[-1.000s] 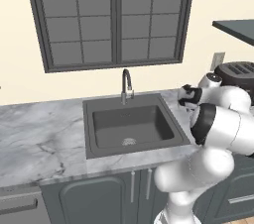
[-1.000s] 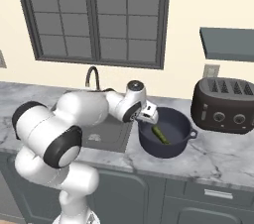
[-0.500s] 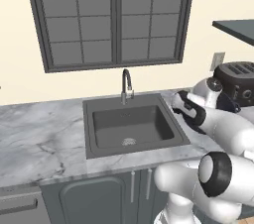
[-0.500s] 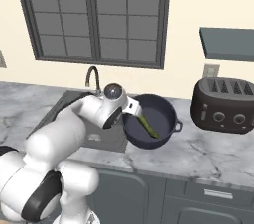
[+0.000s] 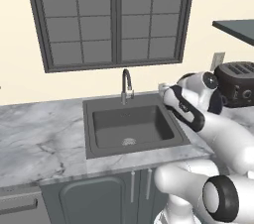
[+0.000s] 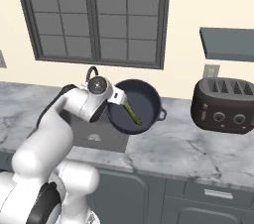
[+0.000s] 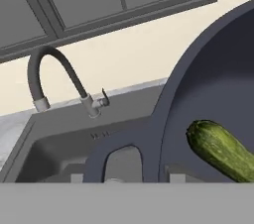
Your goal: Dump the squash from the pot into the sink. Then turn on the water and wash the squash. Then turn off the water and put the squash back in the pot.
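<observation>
Navy-blue and tipped steeply on its side, the pot [image 6: 136,106] hangs from our gripper [image 6: 118,96], whose jaws are partly closed on its near handle. Inside, the squash [image 6: 132,112] lies against the pot's floor, its long axis running down toward the lower rim. Below and left of that rim sits the sink [image 5: 134,126], so we judge more tilt would drop it there.

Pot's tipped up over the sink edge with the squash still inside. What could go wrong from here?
1. The pot is tilted steeply, its mouth tipped toward the basin at the sink's edge; the squash may slide out into the basin.
2. The claw appears to hold the pot by one side handle, so the pot may twist or slip.
3. The faucet stands close; swinging further could knock it.
</observation>
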Controlling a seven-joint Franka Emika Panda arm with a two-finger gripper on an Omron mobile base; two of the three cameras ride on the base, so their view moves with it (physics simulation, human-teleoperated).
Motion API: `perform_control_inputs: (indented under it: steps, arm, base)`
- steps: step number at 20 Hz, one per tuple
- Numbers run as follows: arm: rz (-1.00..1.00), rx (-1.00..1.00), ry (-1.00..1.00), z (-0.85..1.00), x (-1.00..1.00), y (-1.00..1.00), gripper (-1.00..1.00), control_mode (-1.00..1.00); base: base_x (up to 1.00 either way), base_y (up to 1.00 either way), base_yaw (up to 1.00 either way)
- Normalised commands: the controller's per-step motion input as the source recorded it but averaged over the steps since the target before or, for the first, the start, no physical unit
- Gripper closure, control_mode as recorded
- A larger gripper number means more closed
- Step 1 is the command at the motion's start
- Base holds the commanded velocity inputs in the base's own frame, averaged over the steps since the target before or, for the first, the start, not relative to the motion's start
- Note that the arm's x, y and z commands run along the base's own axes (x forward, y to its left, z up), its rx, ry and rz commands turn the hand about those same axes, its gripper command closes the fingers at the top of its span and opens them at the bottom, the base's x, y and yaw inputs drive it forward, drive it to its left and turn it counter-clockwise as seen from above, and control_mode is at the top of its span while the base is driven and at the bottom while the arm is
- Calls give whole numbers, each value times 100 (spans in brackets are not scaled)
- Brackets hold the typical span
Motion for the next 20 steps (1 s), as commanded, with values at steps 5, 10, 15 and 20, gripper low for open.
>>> perform_control_inputs:
  steps: [5,10,15,20]
  arm:
    - [2,20,0,83,32,9,100,-100]
    - [0,9,0,92,21,19,100,-100]
    - [0,2,0,82,-11,46,100,-100]
    - [0,3,0,54,-33,77,100,-100]
  base:
    - [0,0,0]
    - [0,0,0]
    - [0,0,0]
    - [0,0,0]
